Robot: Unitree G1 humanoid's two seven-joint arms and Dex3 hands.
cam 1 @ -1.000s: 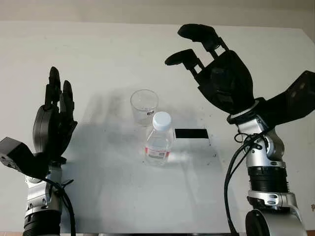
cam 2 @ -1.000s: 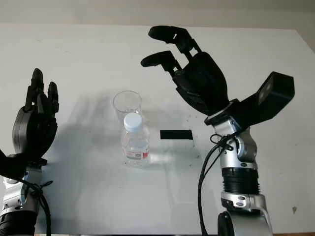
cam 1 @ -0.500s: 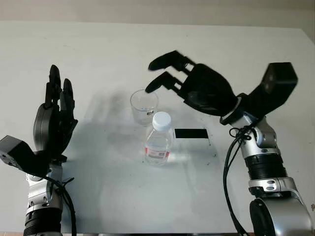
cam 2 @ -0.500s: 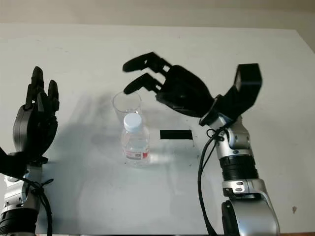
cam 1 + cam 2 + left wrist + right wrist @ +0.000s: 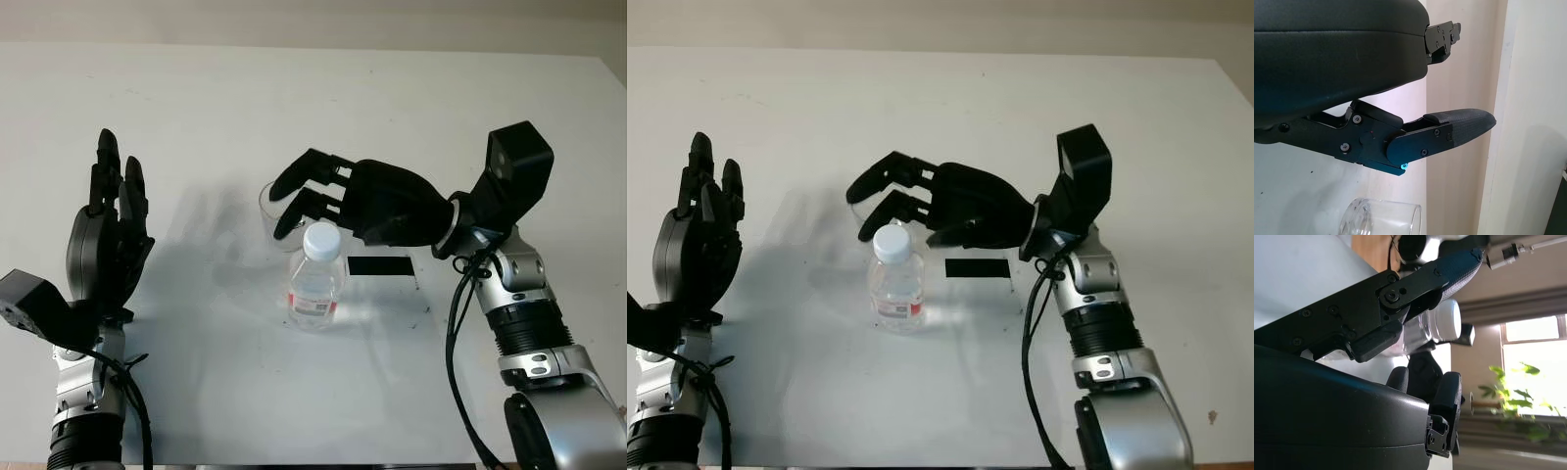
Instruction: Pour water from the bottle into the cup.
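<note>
- The bottle (image 5: 316, 284) stands upright near the middle of the table (image 5: 216, 108), white cap (image 5: 321, 238) on, red-banded label low on its body; nothing holds it
- It looks like thin clear plastic with some water inside, so I judge it fairly light, a little top-steady, and likely to dent or slip under a hard squeeze
- Best hold, as I judge it, is round the body between the label and the shoulder, where the wall is straight and the hand stays clear of the cap
- The cap looks still shut, so it would have to come off before any water can run
- The cup (image 5: 277, 208) stands just behind the bottle, on the far side and slightly left, partly hidden by the right hand; it is clear, thin-walled and light, easy to knock over
- The right hand (image 5: 338, 201) hangs above and just beyond the bottle's cap, fingers (image 5: 304, 176) curled but apart from the bottle, clamped on nothing; in the right wrist view the cap sits between thumb and fingers with a gap
- A black strip (image 5: 380, 265) lies flat on the table right of the bottle
- The left hand (image 5: 106, 235) is open, raised at the left side, well apart from both
</note>
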